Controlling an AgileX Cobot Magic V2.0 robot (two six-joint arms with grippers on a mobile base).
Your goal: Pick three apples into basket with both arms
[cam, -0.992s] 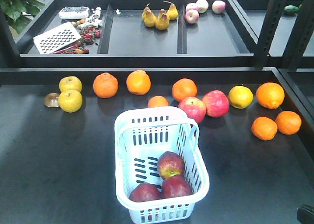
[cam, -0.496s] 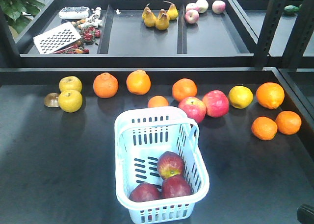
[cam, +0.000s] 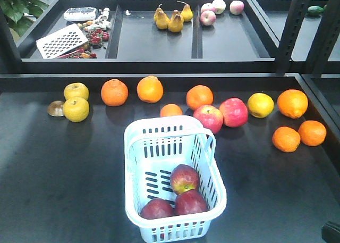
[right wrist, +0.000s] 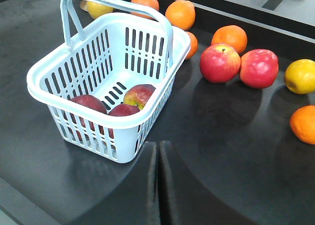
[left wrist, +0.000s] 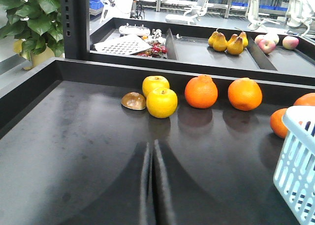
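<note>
The pale blue-white basket (cam: 128,168) stands at the front middle of the dark table, its handle raised. Three dark maroon-red apples lie together in its near end: one with a yellow-green patch (cam: 184,178), one beside it (cam: 190,202) and one at the left (cam: 156,208). The right wrist view shows the same basket (right wrist: 180,40) with the apples (right wrist: 139,94) inside. My right gripper (right wrist: 158,145) is shut and empty, well to the right of the basket. My left gripper (left wrist: 151,145) is shut and empty over bare table left of the basket (left wrist: 298,161).
Behind the basket runs a row of oranges (cam: 150,89), two pinkish-red apples (cam: 208,118) and yellow fruits (cam: 76,109). More oranges (cam: 286,139) sit at the right. A raised ledge separates the back trays holding pears (cam: 172,18) and a white grater (cam: 62,41).
</note>
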